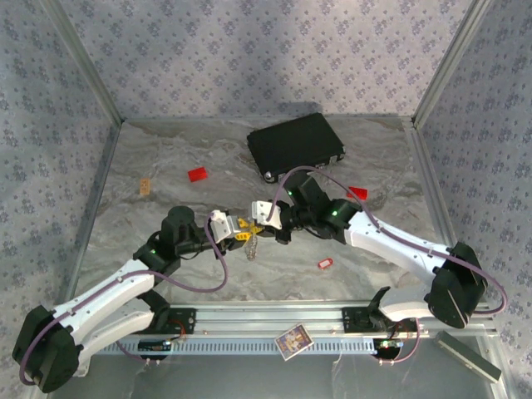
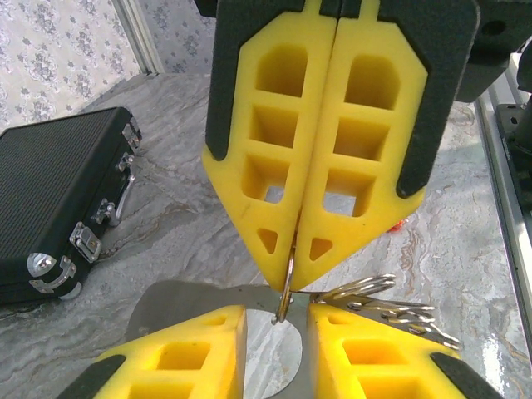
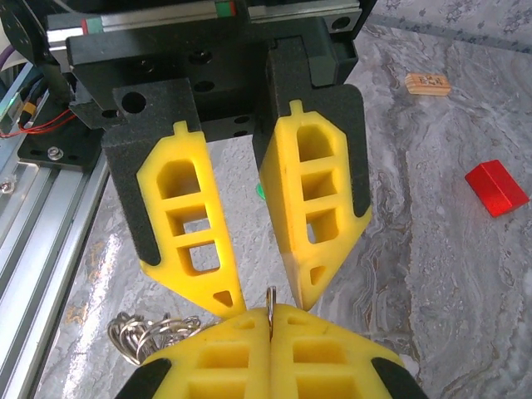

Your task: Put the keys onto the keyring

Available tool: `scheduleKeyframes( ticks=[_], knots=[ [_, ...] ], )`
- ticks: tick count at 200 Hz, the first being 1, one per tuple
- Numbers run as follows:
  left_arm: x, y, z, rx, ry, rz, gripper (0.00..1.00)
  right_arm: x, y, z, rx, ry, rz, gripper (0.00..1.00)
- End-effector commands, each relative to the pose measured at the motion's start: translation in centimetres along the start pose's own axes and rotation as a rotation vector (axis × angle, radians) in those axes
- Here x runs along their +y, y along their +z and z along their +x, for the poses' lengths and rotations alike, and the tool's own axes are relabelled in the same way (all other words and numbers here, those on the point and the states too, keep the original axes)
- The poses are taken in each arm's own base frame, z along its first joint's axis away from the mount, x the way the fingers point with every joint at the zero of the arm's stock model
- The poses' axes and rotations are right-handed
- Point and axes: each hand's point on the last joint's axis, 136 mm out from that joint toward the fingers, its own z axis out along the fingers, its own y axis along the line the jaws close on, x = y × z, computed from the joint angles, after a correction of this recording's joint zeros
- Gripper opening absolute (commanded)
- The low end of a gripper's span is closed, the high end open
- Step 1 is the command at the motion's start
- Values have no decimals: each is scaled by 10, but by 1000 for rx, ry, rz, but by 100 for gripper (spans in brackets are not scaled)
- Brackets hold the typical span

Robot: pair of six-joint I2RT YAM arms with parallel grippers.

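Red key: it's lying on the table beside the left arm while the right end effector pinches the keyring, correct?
No. The top external view shows the red key lying on the table beside the right arm, not the left. The right end effector does pinch the keyring.

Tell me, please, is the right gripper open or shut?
Shut: yellow fingers of the right gripper meet, pinching the keyring between their tips.
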Motion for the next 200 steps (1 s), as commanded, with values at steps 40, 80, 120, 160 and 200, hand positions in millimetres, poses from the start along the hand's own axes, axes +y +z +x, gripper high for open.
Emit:
scheduleKeyframes(
  ticks=[40,80,120,160,200],
  knots=[
    [-8,-2,-11,-32,38,38,15,10,6,-1,-19,-22,-34,0],
    [-7,-2,-11,-29,46,35,0,7,5,2,-1,-14,-16,9],
    [-5,-3,-9,-15,96,-1,0,-1,-14,19,58,20,40,29],
    [-9,1,-1,31,95,20,0,4,-14,32,101,23,55,26],
    [-12,3,-2,29,102,32,0,9,-4,28,79,27,28,26]
  ],
)
